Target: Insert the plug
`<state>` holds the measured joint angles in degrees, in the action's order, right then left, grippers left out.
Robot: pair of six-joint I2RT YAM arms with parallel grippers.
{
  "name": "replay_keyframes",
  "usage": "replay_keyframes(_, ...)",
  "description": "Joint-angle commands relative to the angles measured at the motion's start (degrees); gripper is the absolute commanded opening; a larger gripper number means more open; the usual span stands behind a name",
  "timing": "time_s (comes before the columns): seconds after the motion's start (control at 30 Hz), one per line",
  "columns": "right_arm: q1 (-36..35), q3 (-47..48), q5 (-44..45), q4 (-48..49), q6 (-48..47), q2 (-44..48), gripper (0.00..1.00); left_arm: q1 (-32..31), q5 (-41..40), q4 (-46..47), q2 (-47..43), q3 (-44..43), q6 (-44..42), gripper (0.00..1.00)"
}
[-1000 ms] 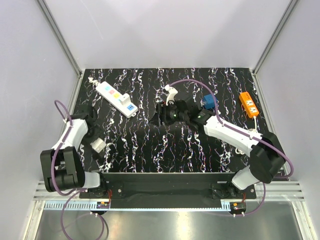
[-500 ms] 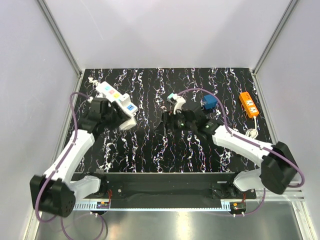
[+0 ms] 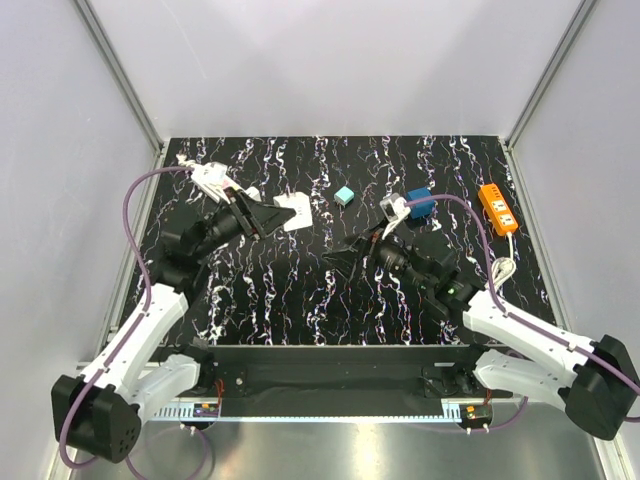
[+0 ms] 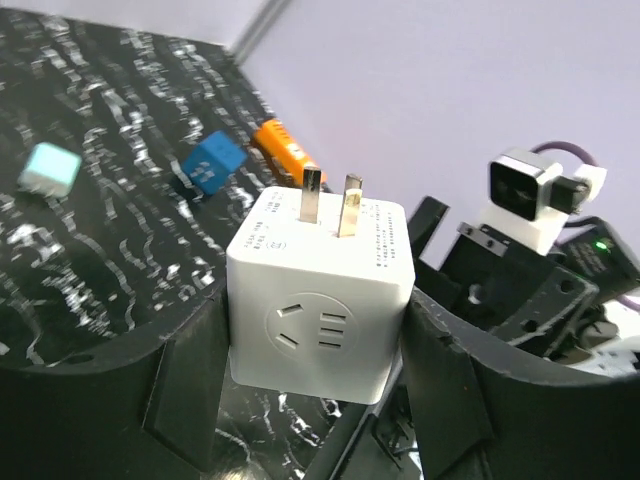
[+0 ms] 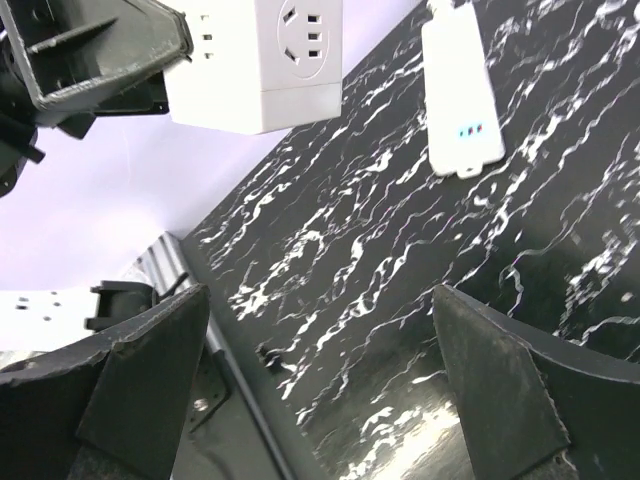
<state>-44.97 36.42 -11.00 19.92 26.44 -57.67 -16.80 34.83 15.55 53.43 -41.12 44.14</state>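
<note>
— Black fingers of the right gripper point(image 3: 352, 252) stand spread wide, nothing between them, high over the black marbled tabletop point(image 3: 300, 300). Does that worry you?
— A little: nothing braces a socket. Just beyond, the left gripper point(image 3: 280, 213) pinches the white cube-shaped plug adapter point(image 4: 318, 290) by two opposite faces. It is lifted clear of the table, and its two flat metal prongs point(image 4: 311, 195) point up, not down.
— So the wrist must turn it first.
— Yes. Smooth plastic held on two sides could pivot in the grip once the prongs meet a slot edge, and then they would jam or skid off.
— And the target?
— Farther back on the left lies the long white power strip point(image 5: 460, 90), loose as far as I can tell. Pushed at a slant, it would likely slide away.
— The small teal cube point(image 3: 344, 195), the blue block point(image 3: 420, 204), the orange power strip point(image 3: 497, 208)?
— Apart from the adapter, across the far side. I cannot tell which strip is meant.
</note>
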Motion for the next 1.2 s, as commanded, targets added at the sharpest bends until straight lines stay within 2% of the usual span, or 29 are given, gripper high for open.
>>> replay_keyframes(0.0,-0.64,3.3,0.99,4.33,-6.39,-0.51,1.0,-0.43,5.86,13.69,1.06,-2.3,3.22,0.0)
replay_keyframes(0.03,-0.82,3.56,1.77,4.6,-7.09,-1.12,1.0,-0.78,6.21,20.76,1.32,-1.6,5.15,0.0)
replay_keyframes(0.1,-1.34,3.92,3.79,6.25,-8.94,-1.22,1.0,-1.22,6.74,28.97,2.46,0.77,11.82,0.0)
replay_keyframes(0.13,-1.61,3.74,6.41,7.57,-9.47,-0.87,1.0,-1.39,7.18,37.36,3.17,1.39,14.11,0.0)
replay_keyframes(0.17,-1.79,2.96,7.22,9.33,-10.6,-0.6,1.0,-1.66,7.53,41.54,5.0,1.75,18.22,0.0)
replay_keyframes(0.23,-2.4,3.04,8.19,13.55,-12.97,-0.43,1.0,-2.62,9.28,50.49,8.34,1.31,21.24,0.0)
replay_keyframes(0.4,-4.42,3.92,9.24,19.7,-21.32,-1.92,1.0,-4.91,9.74,53.62,13.19,-2.73,23.8,0.0)
replay_keyframes(0.5,-6.09,5.06,17.83,20.16,-26.86,-3.06,1.0,-5.79,5.52,49.5,13.9,-3.35,23.54,0.0)
replay_keyframes(0.6,-6.18,6.29,19.01,18.66,-29.6,-2.1,1.0,-7.19,3.23,48.79,12.84,-3.61,20.03,0.0)
replay_keyframes(0.67,-6.18,7.43,17.6,15.09,-28.73,-0.87,1.0,-7.63,0.87,40.21,10.91,-5.44,15.74,0.0)
replay_keyframes(0.7,-6.18,8.22,17.25,12.88,-28.29,-0.08,1.0,-7.72,-0.89,28.86,10.04,-6.59,14.32,0.0)
replay_keyframes(0.77,-6.18,10.85,18.64,5.79,-27.67,-0.07,1.0,-8.6,-7.38,15.45,7.75,-11.66,9.59,0.0)
replay_keyframes(0.8,-6.18,11.3,21.35,4.35,-28.01,-0.34,1.0,-9.21,-9.58,5.29,7.22,-13.26,7.91,0.0)
replay_keyframes(0.87,-6.44,11.48,24.35,2.58,-30.91,-0.86,0.99,-10.36,-14.17,-0.15,5.46,-15.56,3.77,0.0)
replay_keyframes(0.93,-6.97,11.65,26.64,2.05,-34.06,-1.22,0.99,-11.41,-12.18,2.19,2.93,-14.52,0.7,0.0)
replay_keyframes(1.03,-7.06,12.96,20.44,-2.94,-34.0,1.58,1.0,-11.5,-6.64,6.16,-0.42,-10.56,-8.17,0.0)
replay_keyframes(1.07,-7.06,13.14,16.93,-7.31,-34.26,2.9,1.0,-11.5,-5.49,4.59,-1.21,-10.03,-15.24,0.0)
replay_keyframes(1.1,-7.06,13.23,8.37,-9.62,-34.52,5.96,1.0,-11.5,-3.91,2.92,-1.92,-9.94,-19.23,0.0)
replay_keyframes(1.17,-7.06,13.76,1.54,-15.84,-33.21,9.31,1.0,-11.59,1.01,-2.96,-3.85,-9.85,-29.92,0.0)
